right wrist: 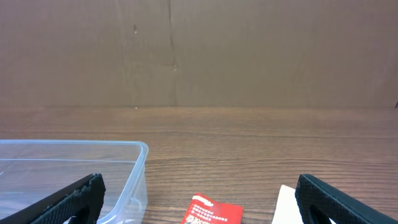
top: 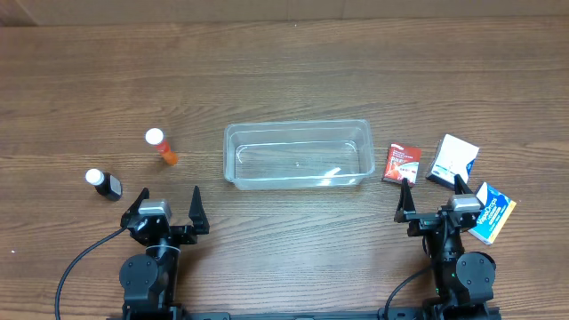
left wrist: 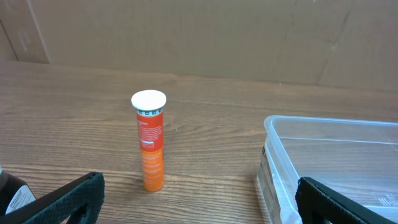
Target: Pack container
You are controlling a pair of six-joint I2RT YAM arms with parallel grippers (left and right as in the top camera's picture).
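Note:
The clear plastic container (top: 298, 155) sits empty at the table's middle; its corner shows in the left wrist view (left wrist: 329, 162) and in the right wrist view (right wrist: 74, 174). An orange tube with a white cap (top: 161, 148) stands left of it, upright in the left wrist view (left wrist: 150, 140). A small dark bottle with a white cap (top: 104, 183) stands further left. A red packet (top: 402, 164), a white packet (top: 453, 160) and a blue-and-white packet (top: 492, 212) lie to the right. My left gripper (top: 169, 203) is open and empty near the front edge. My right gripper (top: 433, 196) is open and empty.
The red packet (right wrist: 212, 214) lies just ahead between the right fingers, with the white packet's edge (right wrist: 285, 205) beside it. A brown cardboard wall (right wrist: 199, 50) stands behind the wooden table (top: 284, 71).

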